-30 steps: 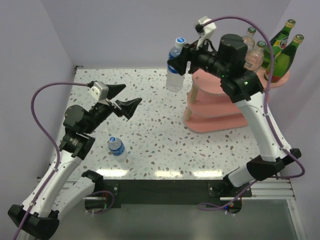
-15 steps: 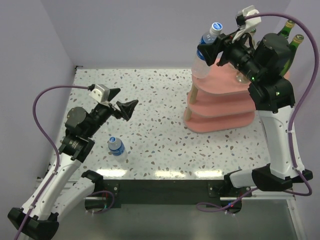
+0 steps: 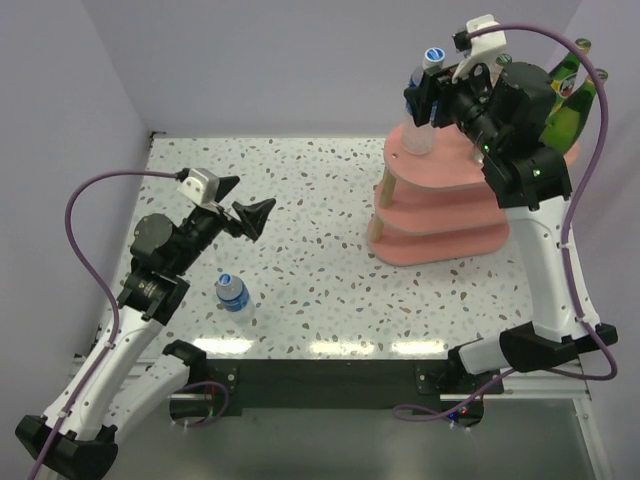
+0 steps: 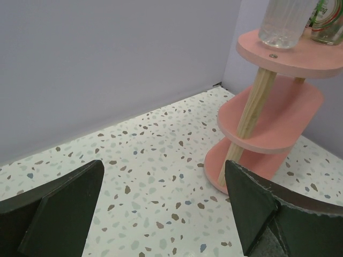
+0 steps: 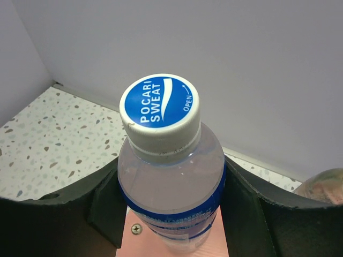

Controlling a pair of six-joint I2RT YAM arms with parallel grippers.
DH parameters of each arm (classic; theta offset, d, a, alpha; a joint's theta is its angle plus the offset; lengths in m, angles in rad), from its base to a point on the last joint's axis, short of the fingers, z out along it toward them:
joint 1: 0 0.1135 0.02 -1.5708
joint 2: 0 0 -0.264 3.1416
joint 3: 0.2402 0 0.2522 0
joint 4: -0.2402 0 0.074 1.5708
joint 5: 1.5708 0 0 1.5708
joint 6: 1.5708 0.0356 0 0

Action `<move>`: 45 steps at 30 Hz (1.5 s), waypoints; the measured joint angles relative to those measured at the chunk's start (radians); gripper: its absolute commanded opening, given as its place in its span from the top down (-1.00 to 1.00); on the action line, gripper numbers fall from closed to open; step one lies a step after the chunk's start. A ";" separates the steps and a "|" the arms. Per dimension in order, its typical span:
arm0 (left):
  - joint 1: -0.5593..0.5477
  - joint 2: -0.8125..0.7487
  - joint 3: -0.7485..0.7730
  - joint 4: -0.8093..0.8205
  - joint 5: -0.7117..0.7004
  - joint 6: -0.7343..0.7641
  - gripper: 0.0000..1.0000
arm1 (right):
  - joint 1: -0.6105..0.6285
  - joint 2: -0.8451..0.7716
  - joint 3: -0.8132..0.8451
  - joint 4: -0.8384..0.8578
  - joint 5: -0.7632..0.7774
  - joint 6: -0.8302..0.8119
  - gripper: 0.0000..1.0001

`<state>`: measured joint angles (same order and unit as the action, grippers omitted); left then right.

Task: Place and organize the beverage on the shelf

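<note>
The right gripper pinches a bottle upright on the shelf, at the top tier's left end. The left gripper hangs spread above the worktop, near another bottle standing there.

speckled white table: pink shelf far right, blue-label bottle upright near left.

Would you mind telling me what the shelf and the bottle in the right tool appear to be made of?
Shelf: matte pink boards, likely painted wood; a screw head shows. Posts: pale bare wood, grain visible. Held bottle: clear, probably thin plastic; cap glossy printed plastic.
</note>
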<state>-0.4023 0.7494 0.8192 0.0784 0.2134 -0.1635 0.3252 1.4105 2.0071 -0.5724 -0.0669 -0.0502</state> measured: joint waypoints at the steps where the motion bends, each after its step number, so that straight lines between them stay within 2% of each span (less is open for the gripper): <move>1: 0.000 0.000 0.000 0.000 -0.001 0.000 -1.00 | 0.000 0.008 -0.001 0.000 0.007 -0.002 0.99; 5: 0.000 -0.003 0.000 -0.006 -0.004 0.000 -1.00 | -0.002 0.037 -0.003 0.020 0.030 0.002 0.86; 7: 0.000 -0.007 0.000 -0.013 -0.006 0.000 -1.00 | -0.005 0.042 -0.003 0.029 0.032 0.005 0.69; 8: 0.000 -0.010 -0.001 -0.017 -0.007 0.000 -1.00 | -0.006 0.043 -0.003 0.031 0.033 0.007 0.50; 16: 0.000 -0.030 -0.014 -0.037 -0.013 0.000 -1.00 | -0.011 0.043 -0.015 0.046 0.047 0.028 -0.23; 19: 0.000 -0.030 -0.014 -0.042 -0.013 0.000 -1.00 | -0.014 0.043 -0.018 0.053 0.050 0.037 -0.44; 26: 0.000 -0.030 -0.014 -0.045 -0.013 0.000 -1.00 | -0.020 0.033 -0.018 0.118 0.052 0.040 -0.68; 36: 0.000 -0.031 -0.013 -0.072 -0.031 0.000 -1.00 | -0.021 0.016 0.005 0.148 0.051 0.030 -0.86; 39: 0.000 -0.030 0.000 -0.111 -0.053 -0.002 -1.00 | -0.022 0.006 0.017 0.147 0.051 0.011 -0.89; 41: 0.000 -0.027 0.019 -0.143 -0.074 -0.006 -1.00 | -0.023 -0.008 0.020 0.147 0.050 -0.005 -0.98; 45: 0.000 -0.008 0.080 -0.214 -0.103 -0.024 -1.00 | -0.026 -0.049 0.020 0.145 0.046 -0.043 -0.98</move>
<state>-0.4023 0.7414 0.8993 -0.1360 0.1101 -0.1879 0.2996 1.3613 2.0274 -0.4271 -0.0208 -0.0933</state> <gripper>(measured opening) 0.997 0.987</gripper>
